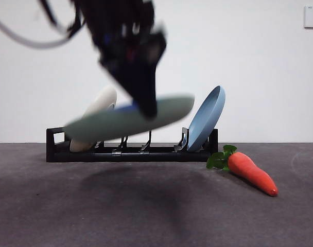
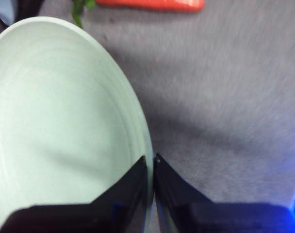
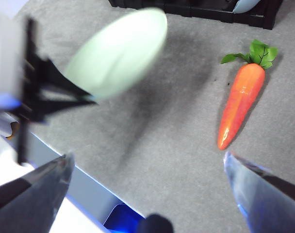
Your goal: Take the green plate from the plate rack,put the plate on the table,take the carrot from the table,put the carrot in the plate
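L→R in front view: plate rack (image 1: pixel 131 149) at back of bench (image 1: pixel 43 206), cream plate (image 1: pixel 97 110) in a left slot, blue plate (image 1: pixel 208 117) leaning in the right-end slot. L gripper (image 1: pixel 146 105) comes in from above, jaws clamped on rim of green plate (image 1: pixel 128 120); plate is airborne, out of the rack, nearly flat, tilted up slightly to the right, blurred so in motion. L wrist view confirms: jaws pinched on plate edge (image 2: pixel 148 179), bare bench under it.

Carrot (image 1: pixel 249 171) lies on bench right of rack's end, clear of it, leaves toward rack, tip pointing away to front-right.

R gripper (image 3: pixel 147 170) waits w/ jaws wide open, holding nothing; carrot (image 3: pixel 240 104) sits ahead of them, nearer one jaw, long axis roughly along the view dir, tip toward the jaws.

Key relation imo: open bench under plate is left of carrot, so set-down spot is clear, and R arm is the nearer one for the carrot pick
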